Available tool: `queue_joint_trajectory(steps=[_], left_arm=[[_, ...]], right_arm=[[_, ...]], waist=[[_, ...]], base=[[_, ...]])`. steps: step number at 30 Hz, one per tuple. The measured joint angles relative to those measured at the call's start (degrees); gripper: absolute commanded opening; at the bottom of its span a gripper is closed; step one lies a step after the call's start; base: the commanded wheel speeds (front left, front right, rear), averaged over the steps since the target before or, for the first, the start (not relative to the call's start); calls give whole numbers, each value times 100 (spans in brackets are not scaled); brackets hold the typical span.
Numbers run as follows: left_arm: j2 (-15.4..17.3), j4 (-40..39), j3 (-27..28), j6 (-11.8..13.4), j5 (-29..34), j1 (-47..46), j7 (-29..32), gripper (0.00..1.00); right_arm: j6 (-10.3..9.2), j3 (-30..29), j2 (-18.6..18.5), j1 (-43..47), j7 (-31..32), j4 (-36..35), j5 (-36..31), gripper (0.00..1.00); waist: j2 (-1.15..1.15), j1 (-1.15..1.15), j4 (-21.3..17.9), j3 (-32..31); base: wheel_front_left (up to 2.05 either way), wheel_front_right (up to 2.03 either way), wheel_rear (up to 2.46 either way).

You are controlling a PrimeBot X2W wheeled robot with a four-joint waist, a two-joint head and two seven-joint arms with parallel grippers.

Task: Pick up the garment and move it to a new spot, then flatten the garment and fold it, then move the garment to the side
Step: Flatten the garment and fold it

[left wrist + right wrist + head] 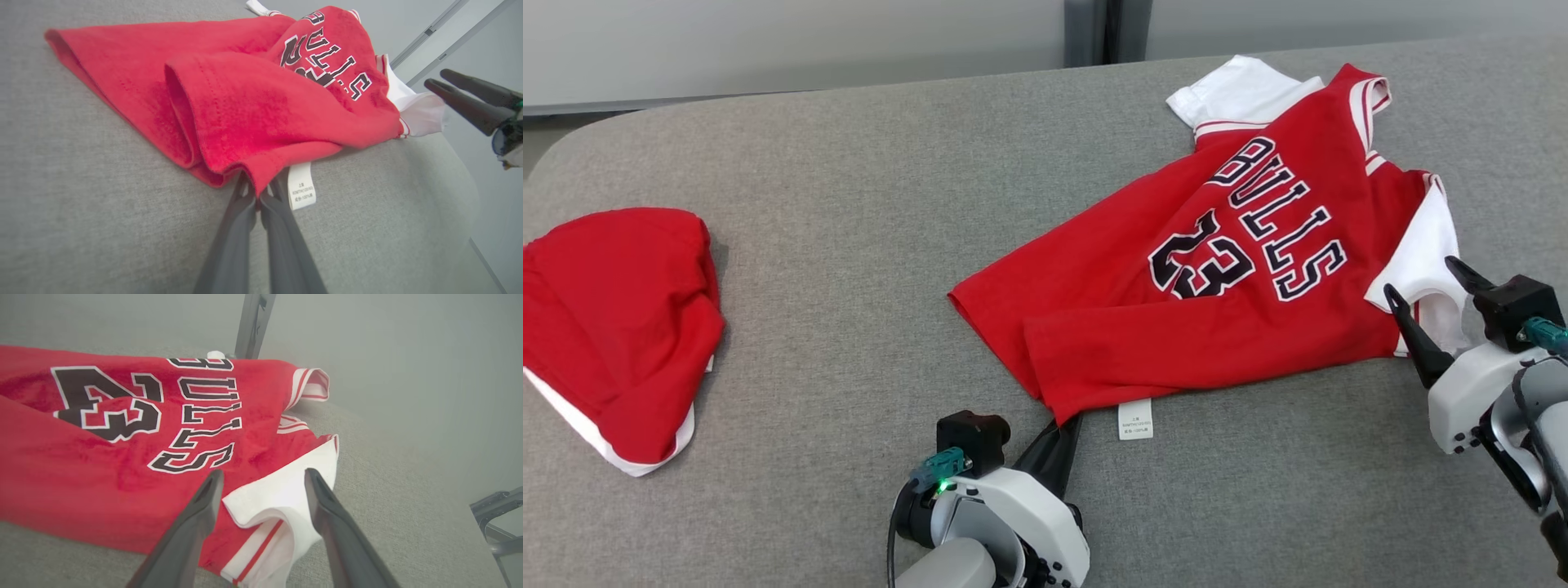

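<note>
The garment [1176, 310] is a red jersey with white sleeves and dark "BULLS 23" lettering, lying partly folded on the grey table [849, 204]. My left gripper [1066, 425] is shut on the jersey's near hem corner, beside a white care label [1135, 418]. The left wrist view shows the red hem [245, 110] pinched between the closed fingers [241, 228], the label [300, 190] hanging just right of them. My right gripper [1421, 278] stands open at the jersey's right end. In the right wrist view its fingers [196, 522] straddle the white sleeve [282, 490].
A second red cloth with a white edge [621, 327] lies bunched at the table's left side. The table's far edge curves along the top, with a pale wall behind. A metal frame [498, 522] shows beyond the table's right edge. Bare grey surface lies between the two cloths.
</note>
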Motion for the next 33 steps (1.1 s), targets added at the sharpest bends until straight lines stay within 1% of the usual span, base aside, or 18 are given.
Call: queue_joint_trajectory(steps=[5, 8, 11, 19, 24, 25, 26, 27, 28, 29, 33], left_arm=[[-8, -82, -53, 2, 8, -7, -24, 0], [-11, -108, -80, 3, 5, -38, -32, 0], [-15, -109, -109, 3, -12, -46, -52, 0], [-20, -98, -151, 3, -34, -62, -84, 0], [-21, -78, -154, 19, -41, -63, -102, 0], [-20, -74, -154, 19, -46, -63, -110, 0], [-20, -68, -154, 23, -48, -63, -111, 0], [-20, -63, -154, 25, -55, -63, -124, 0], [-20, -56, -154, 25, -55, -64, -125, 0], [-20, -48, -155, 26, -56, -65, -126, 0], [-20, -32, -160, 43, -57, -82, -126, 0]], right_arm=[[1, 425, -80, -186, 94, 350, 48, 100], [0, 515, -152, -342, 21, 509, 123, 100], [0, 587, -143, -448, -31, 695, 216, 100], [0, 522, -104, -602, -47, 1209, 421, 100], [0, 489, 10, -637, -131, 1457, 526, 100], [0, 488, 36, -648, -132, 1508, 556, 87], [0, 486, 55, -660, -133, 1552, 582, 54], [0, 486, 74, -668, -134, 1585, 626, 41], [0, 486, 96, -684, -138, 1617, 666, 30], [0, 494, 115, -702, -141, 1652, 690, 0], [0, 522, 149, -731, -175, 1771, 732, 0]], waist=[[0, 0, 122, 143], [0, 0, 176, 243], [0, 0, 220, 311], [0, 0, 271, 377], [0, 0, 253, 379], [0, 0, 246, 377], [0, 0, 239, 376], [0, 0, 232, 375], [0, 0, 224, 374], [0, 0, 217, 371], [0, 0, 191, 368]], base=[[0, 0, 0], [0, 0, 0], [0, 0, 0], [0, 0, 0], [0, 0, 0], [0, 0, 0], [0, 0, 0], [0, 0, 0], [0, 0, 0], [0, 0, 0], [0, 0, 0]])
